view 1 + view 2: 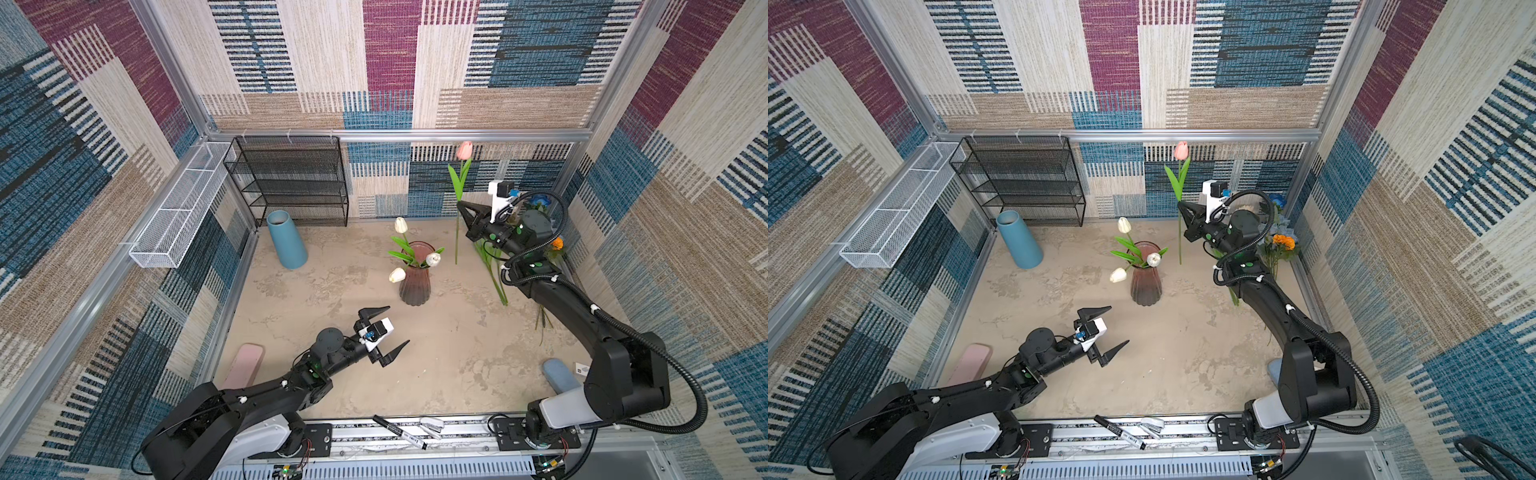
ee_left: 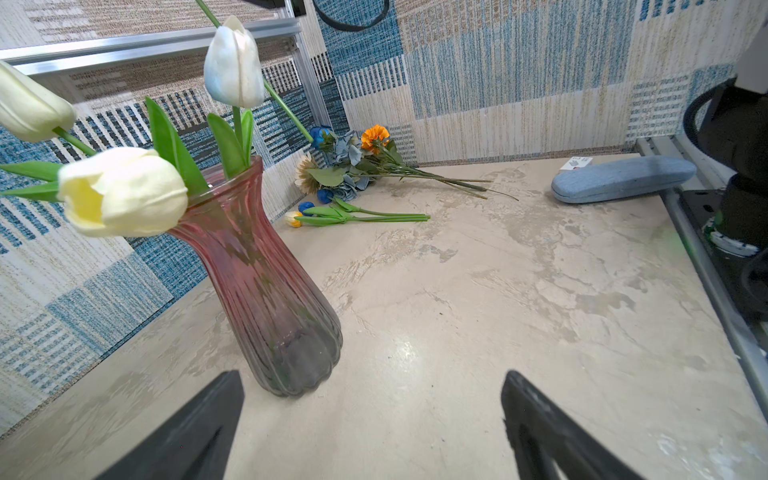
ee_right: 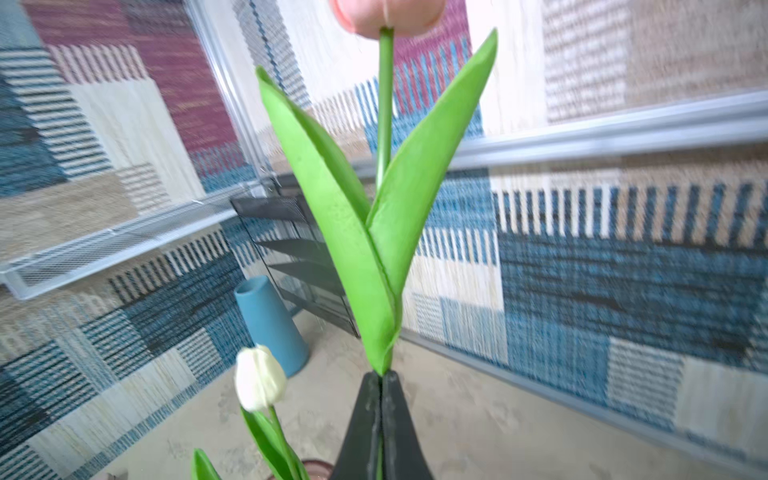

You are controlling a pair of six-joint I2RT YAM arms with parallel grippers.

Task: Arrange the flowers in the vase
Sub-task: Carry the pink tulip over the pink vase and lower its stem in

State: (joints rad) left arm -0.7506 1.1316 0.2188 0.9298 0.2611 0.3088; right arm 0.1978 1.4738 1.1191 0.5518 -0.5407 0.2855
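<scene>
Top views first: the right pincer (image 1: 459, 203), upper right of the frame, is clenched on the green stem of a long-stemmed pink tulip (image 1: 464, 150). The flower hangs upright, bloom high against the back wall, and its free stem end dangles just right of the ribbed pink glass vase (image 1: 414, 282) at mid-frame, clear of the rim. Both top views agree that three white tulips (image 1: 1124, 225) already sit in that vase, two leaning out to the left and one to the right. So this reads as the carry step: flower lifted, not yet over the mouth. The left pincer (image 1: 398, 325), lower centre, is released with its jaws spread wide, holding nothing, and it hovers above the mottled beige surface (image 1: 457, 365) short of the vase. Over to the left wrist view: the vase stands left of centre, and at upper middle the rest of the flowers (image 2: 357, 166) lie heaped on the surface by the wall. There's an orange bloom, dusty-blue blooms, a cream sunflower and two more tulips alongside, so plenty is left to do. Right wrist view now: the jaws meet tight on the stem just under the two green leaves, the pink bloom is cut off at the top edge, and one white tulip shows lower left. Next, I'd say, the arm must shift the stem end left over the mouth, thread it between the leaves there, lower it, and only then let go.
</scene>
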